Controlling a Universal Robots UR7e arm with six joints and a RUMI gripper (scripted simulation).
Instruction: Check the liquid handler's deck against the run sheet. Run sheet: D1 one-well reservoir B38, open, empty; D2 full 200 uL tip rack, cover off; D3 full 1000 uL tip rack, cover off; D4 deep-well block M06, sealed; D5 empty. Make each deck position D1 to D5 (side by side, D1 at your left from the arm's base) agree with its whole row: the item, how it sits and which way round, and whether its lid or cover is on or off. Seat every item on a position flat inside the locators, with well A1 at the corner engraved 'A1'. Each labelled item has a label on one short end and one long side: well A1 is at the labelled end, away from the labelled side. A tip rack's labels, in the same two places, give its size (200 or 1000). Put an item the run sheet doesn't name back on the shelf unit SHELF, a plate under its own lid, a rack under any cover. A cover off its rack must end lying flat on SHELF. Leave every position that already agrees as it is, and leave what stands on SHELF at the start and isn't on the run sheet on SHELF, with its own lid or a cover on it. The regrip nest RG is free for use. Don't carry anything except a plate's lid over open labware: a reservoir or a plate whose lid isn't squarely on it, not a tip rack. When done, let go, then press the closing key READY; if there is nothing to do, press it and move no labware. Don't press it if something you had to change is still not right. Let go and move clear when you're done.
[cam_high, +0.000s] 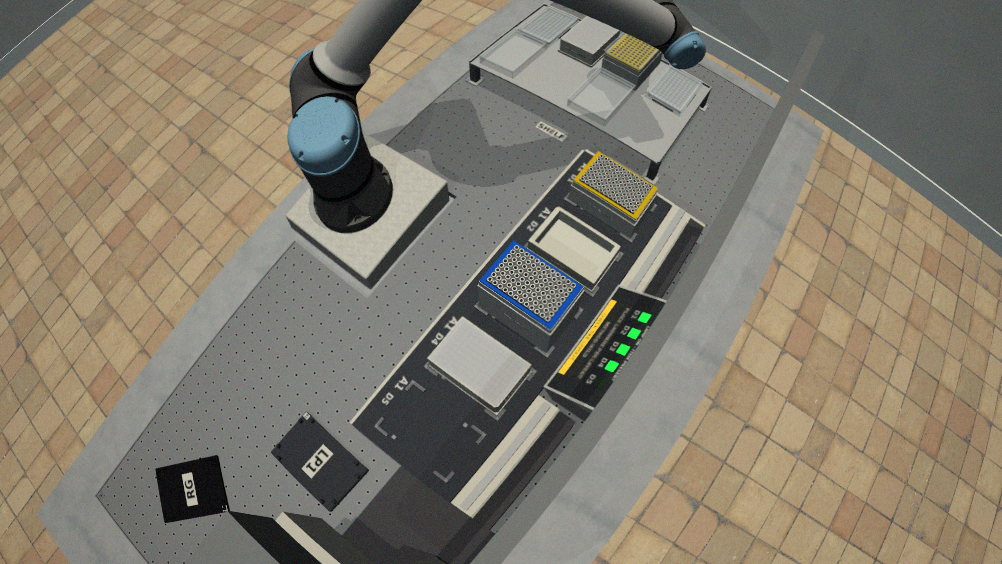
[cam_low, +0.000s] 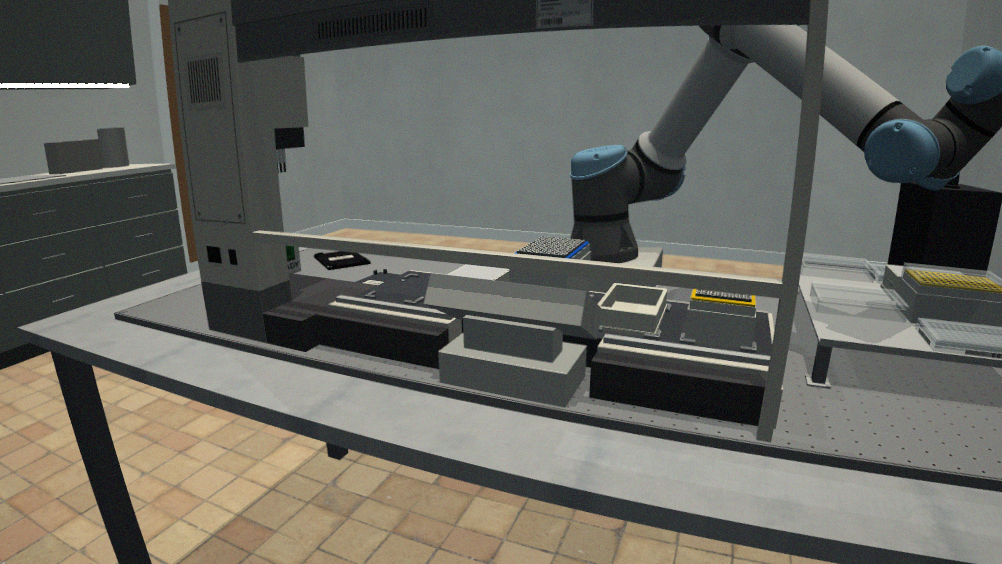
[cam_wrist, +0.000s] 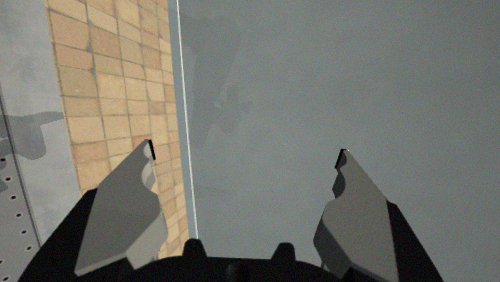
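Finding the end effector (cam_wrist: 245, 155) spread apart and empty, we are judging the reservoir (cam_high: 573, 245) rigid, light, best gripped across its walls.

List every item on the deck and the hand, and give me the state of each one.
Hand: open, holding nothing.
Yellow tip rack: uncovered, at the deck's shelf end.
Reservoir: open, looks empty, at D2.
Blue tip rack: uncovered, next along.
Deep-well block: flat covering on top, at D4.
D5: no item on it.
Four indicator squares: lit green.
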